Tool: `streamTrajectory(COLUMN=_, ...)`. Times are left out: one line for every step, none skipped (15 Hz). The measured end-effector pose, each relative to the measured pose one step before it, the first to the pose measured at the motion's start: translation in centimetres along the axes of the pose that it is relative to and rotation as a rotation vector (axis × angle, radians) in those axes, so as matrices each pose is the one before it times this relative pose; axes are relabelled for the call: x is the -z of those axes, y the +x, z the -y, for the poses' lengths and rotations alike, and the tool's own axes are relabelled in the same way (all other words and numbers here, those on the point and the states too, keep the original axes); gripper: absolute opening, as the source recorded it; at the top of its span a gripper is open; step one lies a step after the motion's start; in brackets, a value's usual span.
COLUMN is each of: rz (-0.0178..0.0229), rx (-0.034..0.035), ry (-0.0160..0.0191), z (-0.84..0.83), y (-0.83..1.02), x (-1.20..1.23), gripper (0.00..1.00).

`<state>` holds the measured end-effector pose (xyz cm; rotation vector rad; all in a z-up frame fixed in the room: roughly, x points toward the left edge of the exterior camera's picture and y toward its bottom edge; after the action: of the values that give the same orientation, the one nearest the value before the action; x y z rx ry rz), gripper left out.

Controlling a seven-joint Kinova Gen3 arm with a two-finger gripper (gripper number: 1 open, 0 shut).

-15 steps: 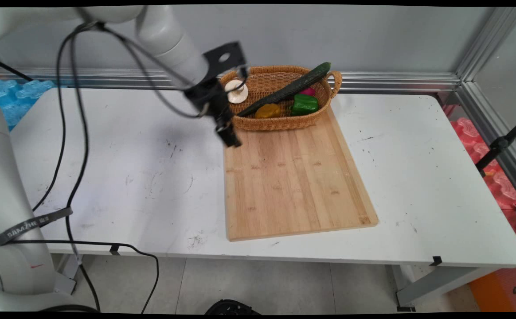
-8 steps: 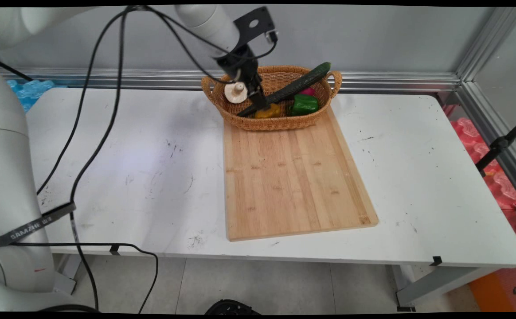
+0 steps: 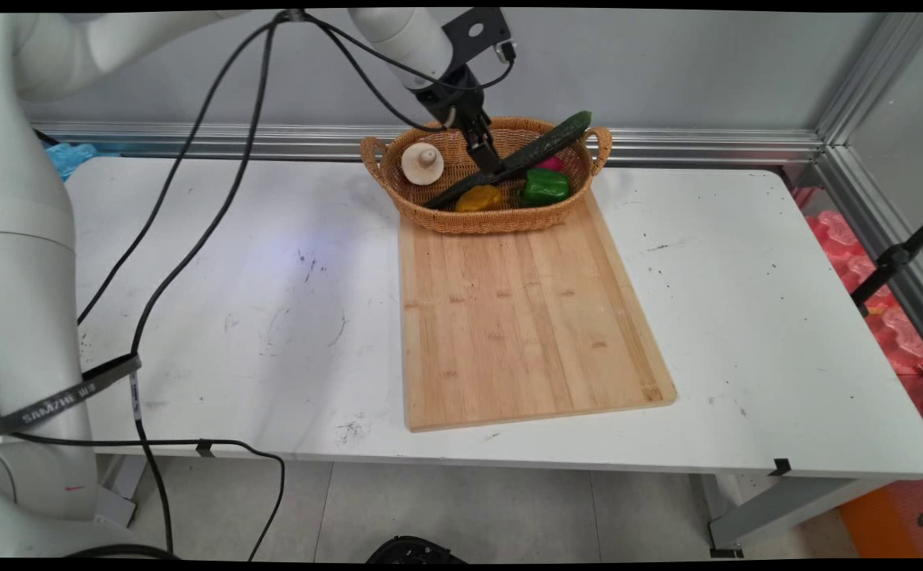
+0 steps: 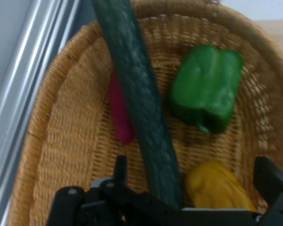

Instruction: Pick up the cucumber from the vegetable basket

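"SAMZHE" on black cable strap (image 3: 65, 396)

The gripper (image 3: 495, 166), a second ago near the far left corner of the cutting board (image 3: 521, 309), is now swung over the basket (image 3: 485, 218), its fingers spread above the cucumber (image 3: 541, 147). The mushroom (image 3: 422, 163) is uncovered.
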<state>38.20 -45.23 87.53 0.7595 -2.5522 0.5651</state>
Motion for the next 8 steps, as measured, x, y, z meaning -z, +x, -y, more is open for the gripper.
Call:
streamTrajectory(rz=-0.00458, rx=0.00083, ry=0.00184, z=0.322, y=0.001, x=-0.43, gripper=1.0)
streamTrajectory(rz=-0.00544, rx=0.00112, ry=0.00204, z=0.432, y=-0.025, x=-0.655, gripper=1.0)
streamTrajectory(rz=-0.00303, rx=0.00074, ry=0.00116, z=0.26, y=-0.055, x=-0.422, gripper=1.0)
streamTrajectory(rz=-0.00441, rx=0.00106, ry=0.00138, z=0.358, y=-0.078, x=-0.609, gripper=1.0)
streamTrajectory(rz=-0.00265, rx=0.00125, ry=0.00055, z=0.216, y=-0.071, x=-0.413, gripper=1.0)
streamTrajectory(rz=-0.00403, rx=0.00183, ry=0.00054, z=0.295, y=-0.118, x=-0.586, gripper=1.0)
streamTrajectory(rz=-0.00285, rx=0.00184, ry=0.00001, z=0.195, y=-0.097, x=-0.375, gripper=1.0)
streamTrajectory(rz=-0.00508, rx=0.0023, ry=-0.00023, z=0.308, y=-0.138, x=-0.639, gripper=1.0)
